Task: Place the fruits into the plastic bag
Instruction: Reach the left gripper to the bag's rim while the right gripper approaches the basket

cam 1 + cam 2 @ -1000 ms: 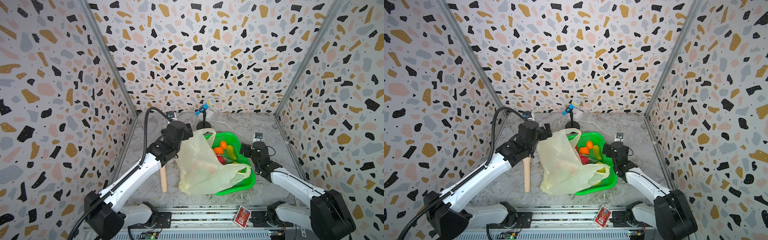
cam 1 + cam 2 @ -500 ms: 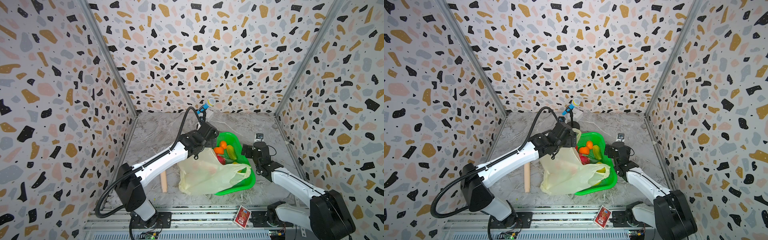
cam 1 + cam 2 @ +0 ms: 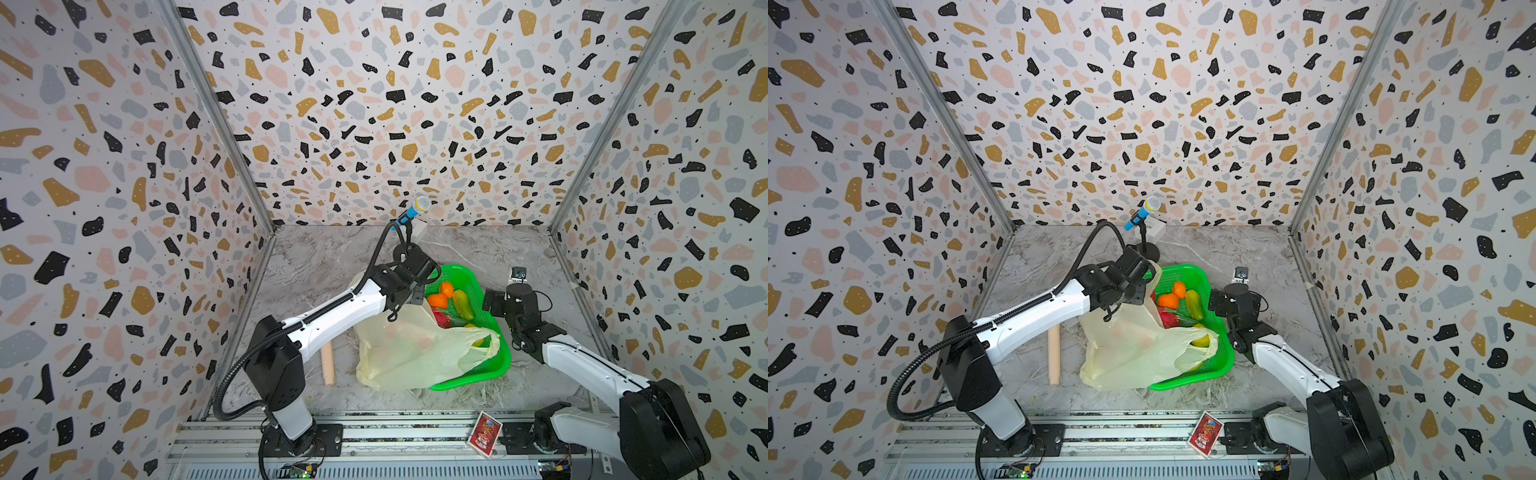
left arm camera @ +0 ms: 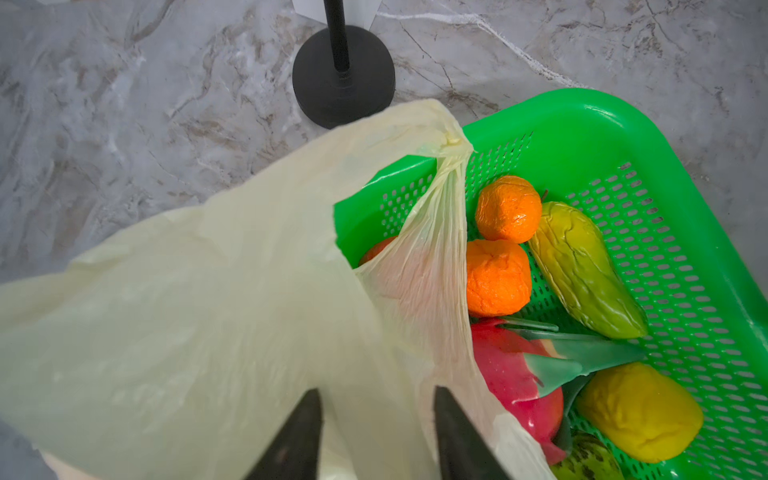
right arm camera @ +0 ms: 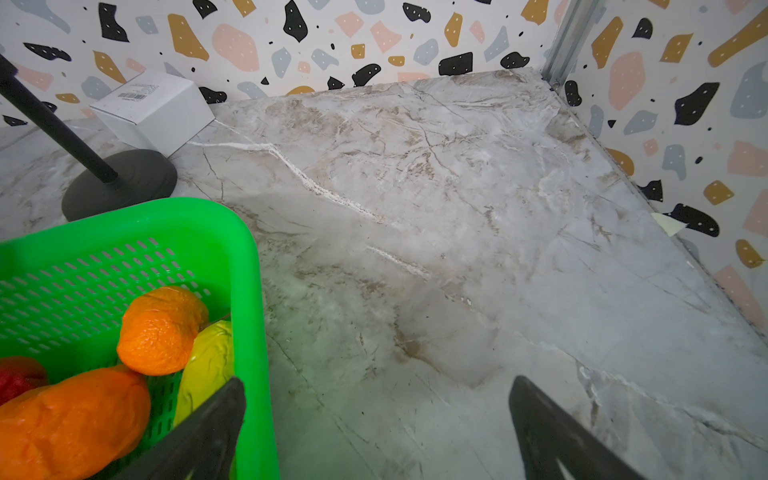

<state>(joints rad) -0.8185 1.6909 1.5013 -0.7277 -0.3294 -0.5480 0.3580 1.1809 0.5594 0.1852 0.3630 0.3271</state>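
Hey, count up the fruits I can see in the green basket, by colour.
Orange fruits: 2
Green fruits: 2
Red fruit: 1
Yellow fruit: 1
Total: 6
A reddish bit half hidden behind the bag is not counted.

The plastic bag (image 3: 407, 353) buries the green basket (image 3: 500, 368) from 7 to 9 o'clock — whatever lies beneath shows only as a faint blur. My left tool (image 4: 376, 392) is cut off by the frame edge; whether it pinches film, I cannot tell. My left arm (image 3: 332, 320) hides the far end of the beige cylinder (image 3: 328, 365).
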